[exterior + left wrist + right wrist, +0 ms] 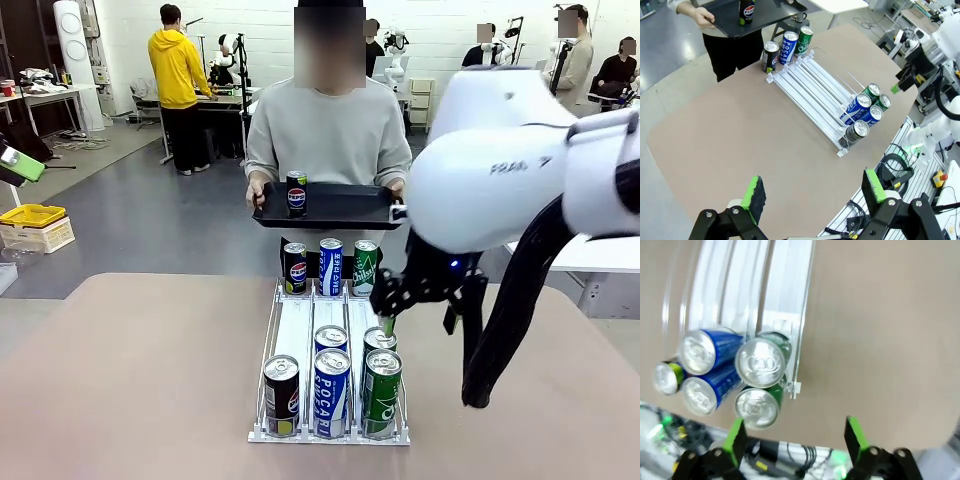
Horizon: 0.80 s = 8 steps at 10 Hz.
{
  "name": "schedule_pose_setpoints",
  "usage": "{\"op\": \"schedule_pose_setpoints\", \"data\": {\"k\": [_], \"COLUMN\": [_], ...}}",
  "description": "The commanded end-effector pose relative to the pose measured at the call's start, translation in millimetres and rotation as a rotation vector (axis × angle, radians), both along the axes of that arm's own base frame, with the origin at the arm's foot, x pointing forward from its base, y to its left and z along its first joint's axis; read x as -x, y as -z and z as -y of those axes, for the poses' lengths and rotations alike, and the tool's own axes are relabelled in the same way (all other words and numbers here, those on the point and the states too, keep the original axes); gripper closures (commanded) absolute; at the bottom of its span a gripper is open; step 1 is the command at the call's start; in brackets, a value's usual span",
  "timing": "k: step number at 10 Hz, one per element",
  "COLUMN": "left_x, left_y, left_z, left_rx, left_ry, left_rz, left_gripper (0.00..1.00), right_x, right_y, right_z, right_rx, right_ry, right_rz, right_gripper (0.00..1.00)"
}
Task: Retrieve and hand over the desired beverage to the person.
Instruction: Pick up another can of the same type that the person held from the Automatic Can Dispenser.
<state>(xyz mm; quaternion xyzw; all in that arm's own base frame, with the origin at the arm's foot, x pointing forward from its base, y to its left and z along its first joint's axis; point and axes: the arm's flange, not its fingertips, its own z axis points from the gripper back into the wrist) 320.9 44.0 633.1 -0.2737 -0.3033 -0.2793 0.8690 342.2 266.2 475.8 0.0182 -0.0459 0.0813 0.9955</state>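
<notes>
A wire rack [300,325] on the table holds a black can [281,395], two blue cans [331,392] and two green cans [381,390] at its near end. Three more cans [330,266] stand at its far end. The person [330,130] stands across the table holding a black tray [350,208] with a Pepsi can [296,193] on it. My right gripper [418,322] hangs open just above and right of the green cans [762,362], holding nothing. My left gripper [813,192] is open high over bare tabletop, far from the rack [815,85].
My bulky right arm [520,170] blocks the right side of the front view. Beyond the table's edge in the left wrist view lie cables and equipment [900,170]. A yellow bin [32,215] sits on the floor at far left. Other people stand at tables in the background.
</notes>
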Motion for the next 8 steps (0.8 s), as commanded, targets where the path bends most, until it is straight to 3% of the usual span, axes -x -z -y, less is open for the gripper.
{"op": "schedule_pose_setpoints", "data": {"k": [1,4,8], "left_x": [1,1,1], "left_y": [-2,-2,-2], "left_z": [0,0,0], "left_rx": [0.002,0.002,0.002], "left_ry": [0.007,0.007,0.007], "left_rz": [-0.009,-0.009,-0.009], "left_gripper": [0.0,0.0,0.0], "right_x": [1,17,7], "right_y": [5,18,35], "right_z": [-22,-42,-46], "right_rx": [0.07,0.069,0.093], "right_ry": [-0.019,-0.093,-0.105], "right_rz": [-0.036,-0.053,-0.048], "right_gripper": [0.0,0.0,0.0]}}
